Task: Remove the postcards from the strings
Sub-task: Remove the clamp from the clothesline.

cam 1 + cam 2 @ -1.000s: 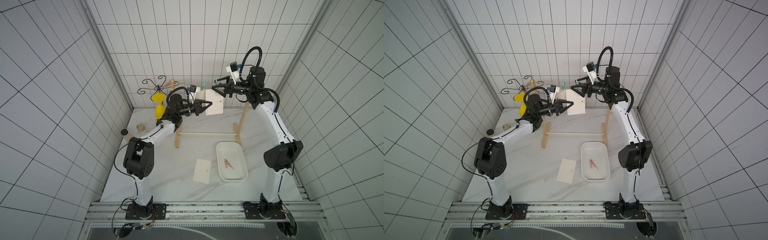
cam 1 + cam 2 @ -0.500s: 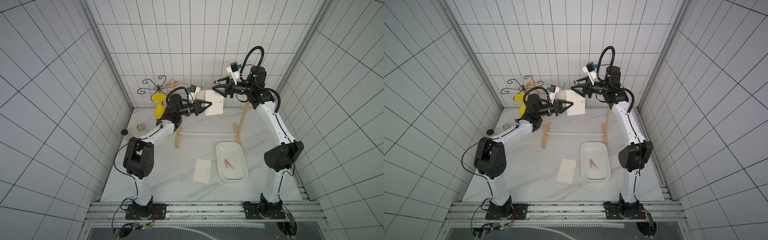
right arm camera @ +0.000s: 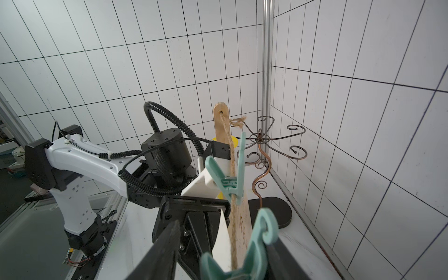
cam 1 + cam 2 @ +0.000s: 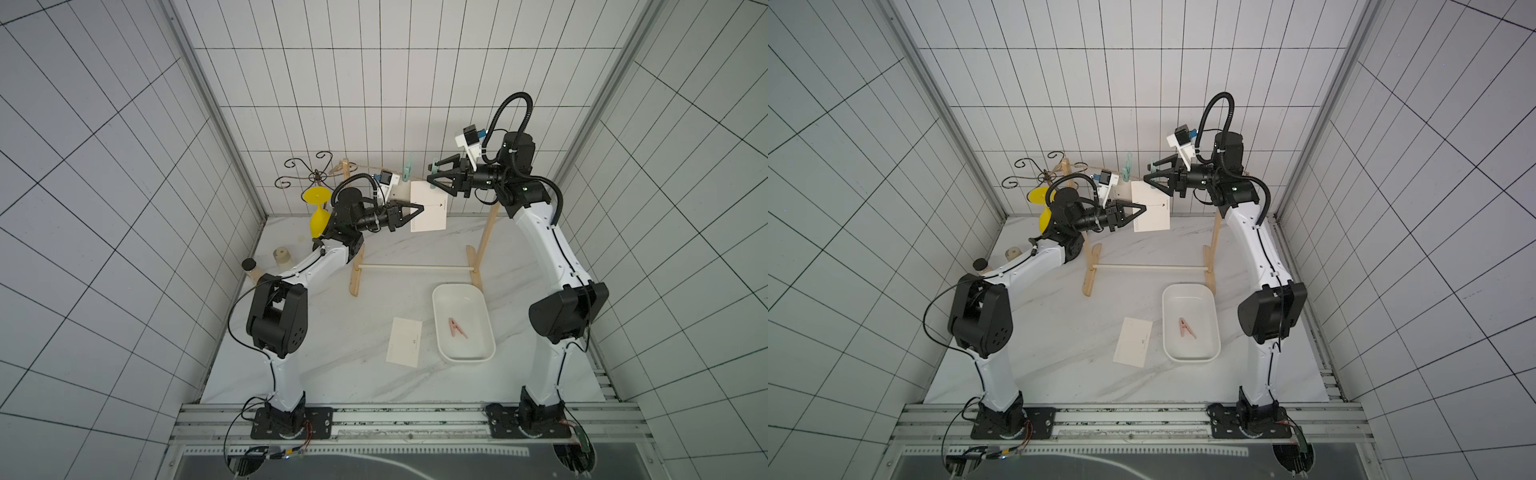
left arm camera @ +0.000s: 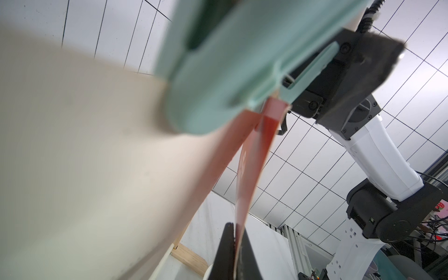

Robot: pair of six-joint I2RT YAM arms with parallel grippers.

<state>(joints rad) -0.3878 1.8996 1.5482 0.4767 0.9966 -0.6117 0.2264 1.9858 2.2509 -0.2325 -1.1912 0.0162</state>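
The postcards (image 4: pixel 430 205) are off-white, the string (image 3: pixel 232 155) tan, its pegs (image 3: pixel 228 182) mint-green, the tray (image 4: pixel 469 347) white, its peg (image 4: pixel 456 329) pink.

You have the tan twine (image 4: pixel 370 167) strung left to right at the far side. First postcard (image 4: pixel 428 206), off-white with a small dark mark, hangs upright from it. Second postcard (image 4: pixel 401 192) hangs just left, largely hidden. Third postcard (image 4: pixel 404 341) lies flat on the counter (image 4: pixel 332 374), near centre.

2 arms high, left gripper (image 4: pixel 419 206) closed tight, right gripper (image 4: pixel 432 171) jaws apart
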